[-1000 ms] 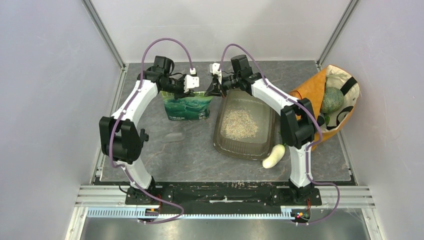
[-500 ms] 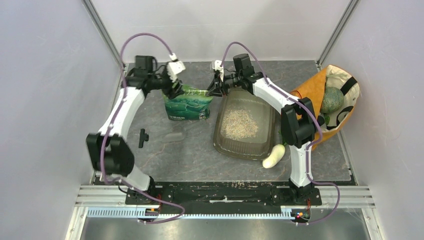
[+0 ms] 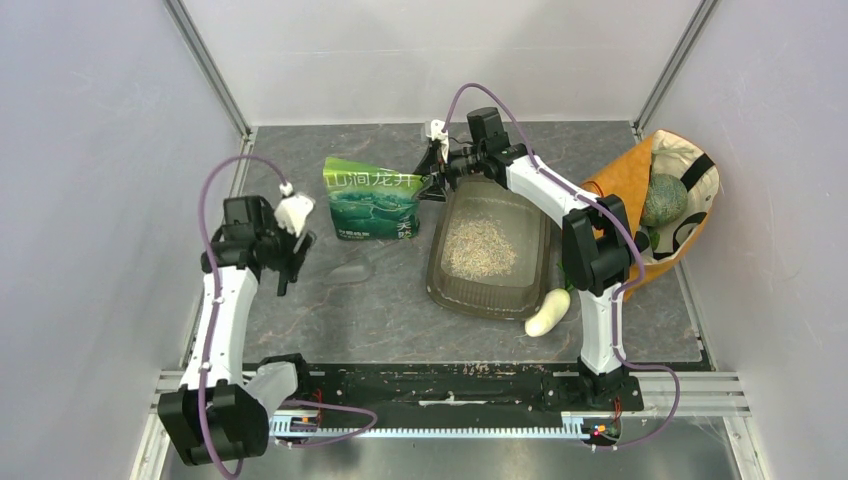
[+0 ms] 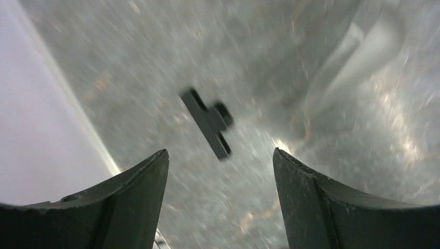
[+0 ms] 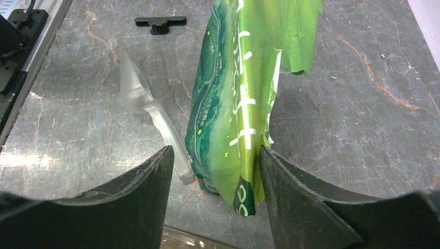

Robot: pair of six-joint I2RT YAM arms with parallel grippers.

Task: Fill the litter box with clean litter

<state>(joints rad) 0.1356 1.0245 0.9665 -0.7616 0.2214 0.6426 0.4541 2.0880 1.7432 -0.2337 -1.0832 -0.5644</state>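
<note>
Grey stone-look counter across the whole floor, and the biggest thing on it is the litter box, lying just under and behind the right tool, towards that arm's base; a sliver of its rim peeks in at the bottom of the right wrist view. Well off to the tool's right side sits the orange-and-cream fabric bag, a round green fruit tucked inside. Now the green pouch: it stands upright right in the gap of the right tool, close against one finger with clear space to the other. Jaws spread wide there, not squeezing; whether the pouch touches that near finger, I cannot tell. Inside the box, below and behind that tool, the clean litter lies in a loose pale heap around the middle of the floor. At the box's near corner, far back from the tool, a smooth white oval vegetable rests against the rim. Ahead of the right tool, beside the pouch, a clear plastic scoop lies flat on the counter. Over to the left tool: pointing down, jaws wide apart, nothing between them. Straight beneath its gap, blurred, lies a small black clip, on the bare counter.
</note>
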